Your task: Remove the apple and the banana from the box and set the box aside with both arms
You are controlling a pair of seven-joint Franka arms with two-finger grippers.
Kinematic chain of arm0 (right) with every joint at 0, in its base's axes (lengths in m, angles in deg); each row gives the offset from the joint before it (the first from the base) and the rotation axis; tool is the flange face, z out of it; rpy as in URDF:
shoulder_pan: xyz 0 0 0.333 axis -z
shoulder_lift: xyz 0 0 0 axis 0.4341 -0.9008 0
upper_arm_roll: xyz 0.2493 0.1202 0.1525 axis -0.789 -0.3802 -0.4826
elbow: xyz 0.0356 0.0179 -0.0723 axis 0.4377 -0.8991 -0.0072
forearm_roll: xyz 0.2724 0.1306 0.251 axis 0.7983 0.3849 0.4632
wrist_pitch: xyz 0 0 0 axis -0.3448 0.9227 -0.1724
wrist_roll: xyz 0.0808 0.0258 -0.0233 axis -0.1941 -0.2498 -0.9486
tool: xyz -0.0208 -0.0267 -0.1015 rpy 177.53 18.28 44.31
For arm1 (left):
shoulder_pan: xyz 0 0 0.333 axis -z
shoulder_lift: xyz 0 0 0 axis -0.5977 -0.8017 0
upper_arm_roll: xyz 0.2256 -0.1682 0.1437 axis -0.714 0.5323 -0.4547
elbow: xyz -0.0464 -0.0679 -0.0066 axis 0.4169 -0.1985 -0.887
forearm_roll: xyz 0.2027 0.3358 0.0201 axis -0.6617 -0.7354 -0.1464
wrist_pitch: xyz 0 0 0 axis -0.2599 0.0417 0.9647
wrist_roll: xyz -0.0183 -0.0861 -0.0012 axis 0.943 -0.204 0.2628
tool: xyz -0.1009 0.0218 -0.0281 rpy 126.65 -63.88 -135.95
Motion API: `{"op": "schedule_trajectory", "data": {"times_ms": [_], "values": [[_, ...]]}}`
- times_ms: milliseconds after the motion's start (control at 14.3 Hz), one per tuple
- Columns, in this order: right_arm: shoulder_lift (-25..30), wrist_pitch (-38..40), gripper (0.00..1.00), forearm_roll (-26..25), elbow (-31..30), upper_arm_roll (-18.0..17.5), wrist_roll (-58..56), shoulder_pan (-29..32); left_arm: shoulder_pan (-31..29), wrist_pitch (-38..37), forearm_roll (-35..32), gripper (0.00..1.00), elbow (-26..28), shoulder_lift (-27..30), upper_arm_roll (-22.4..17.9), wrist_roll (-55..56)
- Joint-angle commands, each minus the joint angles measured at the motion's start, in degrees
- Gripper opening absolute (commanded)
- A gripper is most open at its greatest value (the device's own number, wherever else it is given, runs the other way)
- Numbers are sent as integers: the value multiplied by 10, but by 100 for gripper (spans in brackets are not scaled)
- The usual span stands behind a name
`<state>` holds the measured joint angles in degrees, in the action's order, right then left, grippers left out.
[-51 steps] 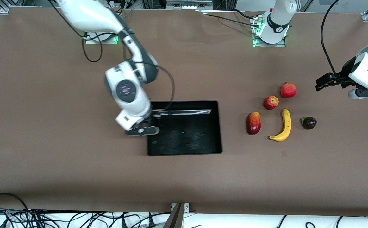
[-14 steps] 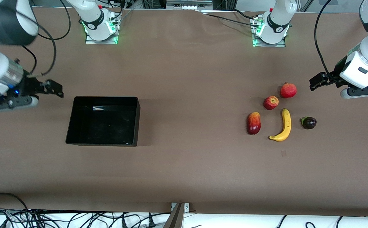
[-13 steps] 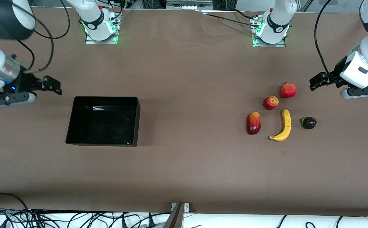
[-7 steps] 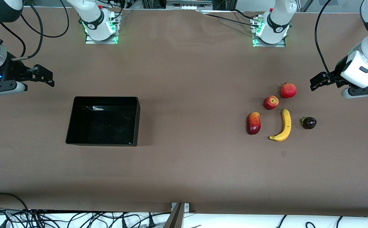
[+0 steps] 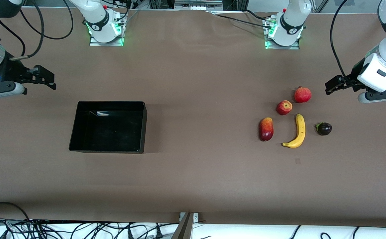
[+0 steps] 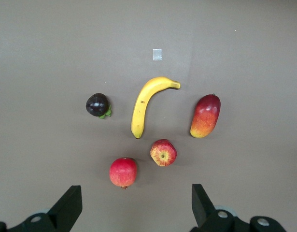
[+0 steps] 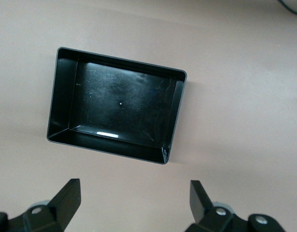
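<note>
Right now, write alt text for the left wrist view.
Five toy fruits lie on a brown table: a banana in the middle, a mango, a dark purple fruit, an apple and a pomegranate. The open left gripper hovers above them, empty.

The right hand (image 5: 48,77) has dragged the box (image 5: 108,127) toward the right arm's end, released it and lifted away.

Five fruits (image 5: 295,118), one black box (image 5: 108,126), and two arms.
</note>
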<state>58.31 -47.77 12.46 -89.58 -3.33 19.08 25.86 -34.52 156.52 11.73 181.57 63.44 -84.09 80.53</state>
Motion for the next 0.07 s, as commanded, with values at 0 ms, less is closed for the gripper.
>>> {"op": "schedule_trajectory", "data": {"times_ms": [0], "values": [[-8,17,100,-10,19,6,2,-6,1,-14,-14,100,-8,5,0,1]]}}
